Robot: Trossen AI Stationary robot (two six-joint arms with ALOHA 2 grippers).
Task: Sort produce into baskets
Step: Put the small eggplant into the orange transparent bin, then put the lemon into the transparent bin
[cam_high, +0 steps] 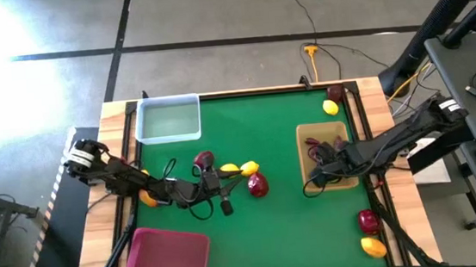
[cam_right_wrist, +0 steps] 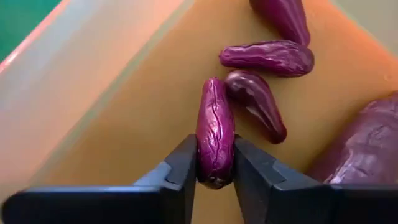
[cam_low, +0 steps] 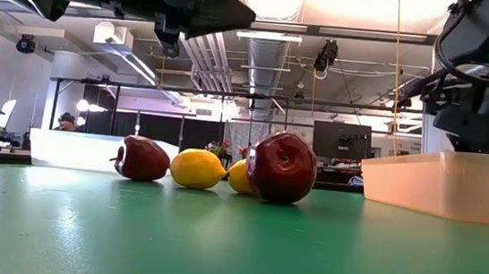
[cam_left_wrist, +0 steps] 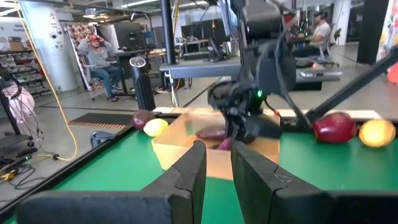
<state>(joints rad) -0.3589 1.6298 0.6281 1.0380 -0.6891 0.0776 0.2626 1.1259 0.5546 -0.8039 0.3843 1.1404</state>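
Observation:
My right gripper (cam_right_wrist: 215, 180) reaches down into the flat tan tray (cam_high: 306, 136) at the table's right and is shut on a dark purple elongated piece (cam_right_wrist: 215, 134). Other purple pieces (cam_right_wrist: 267, 57) lie on the tray floor beside it. My left gripper (cam_left_wrist: 216, 171) hangs above the table's middle (cam_high: 226, 199), pointing toward the tray, empty, its fingers a narrow gap apart. Below and beside it, two lemons (cam_low: 198, 169) and two red fruits (cam_low: 282, 166) rest on the green table. In the low view the tray wall (cam_low: 438, 183) hides my right gripper's fingers. My right gripper pinches the purple piece between its two fingers, on the two long sides of its near end (cam_right_wrist: 215, 168). The fingers lie along the piece, which sticks out forward past their tips. It hangs close over the tray floor; whether it touches the floor I cannot tell.
A clear bin (cam_high: 168, 120) stands at the far left, a magenta bin (cam_high: 167, 259) at the near left. A lemon (cam_high: 331, 106) and a dark fruit (cam_high: 335, 95) lie at the far right corner, a red fruit (cam_high: 367, 221) and an orange-yellow fruit at the near right.

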